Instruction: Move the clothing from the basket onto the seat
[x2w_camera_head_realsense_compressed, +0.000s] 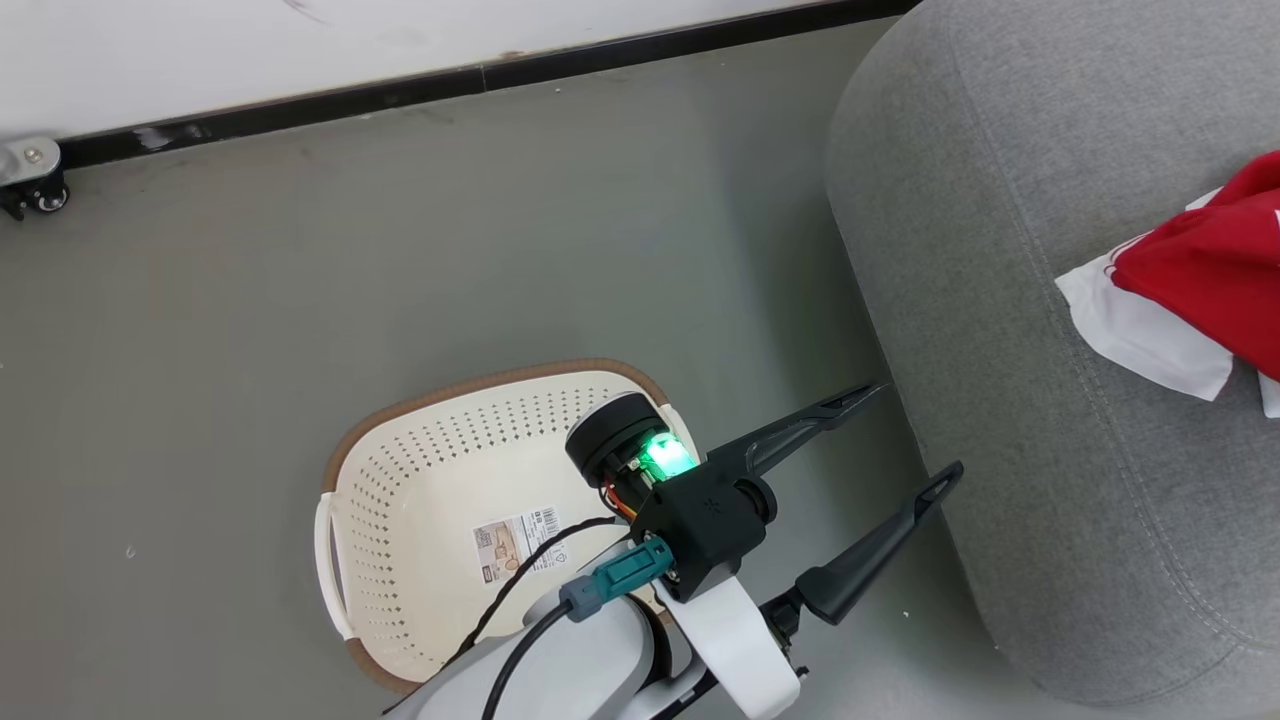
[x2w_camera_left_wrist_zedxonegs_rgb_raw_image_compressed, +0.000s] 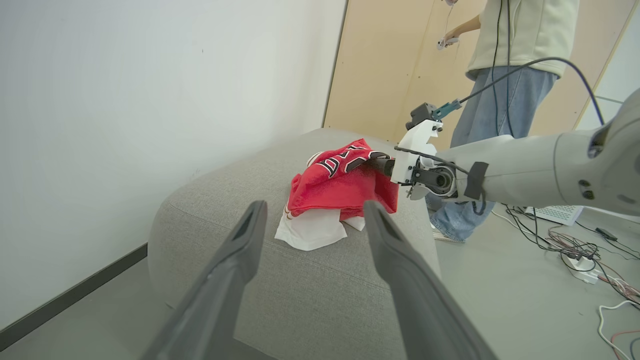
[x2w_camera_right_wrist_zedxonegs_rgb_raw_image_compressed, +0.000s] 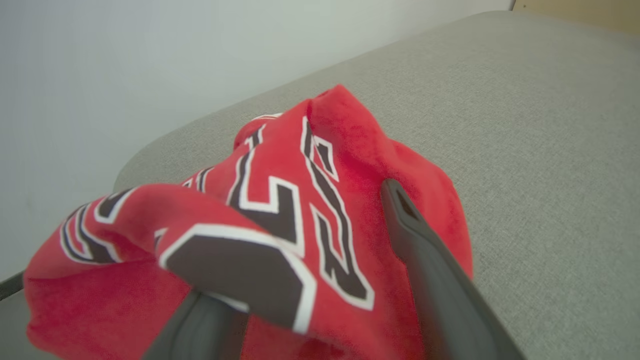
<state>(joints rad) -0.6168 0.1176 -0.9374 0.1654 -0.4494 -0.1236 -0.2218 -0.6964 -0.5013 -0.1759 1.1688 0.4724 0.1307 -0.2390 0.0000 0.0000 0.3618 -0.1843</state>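
Two views differ: head, basket; left wrist, person.

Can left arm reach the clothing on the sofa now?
Probably yes: left gripper open, aimed at the clothing on the seat, path clear; right gripper is in it, so they might clash.

Floor – basket on it; seat – clothing atop.
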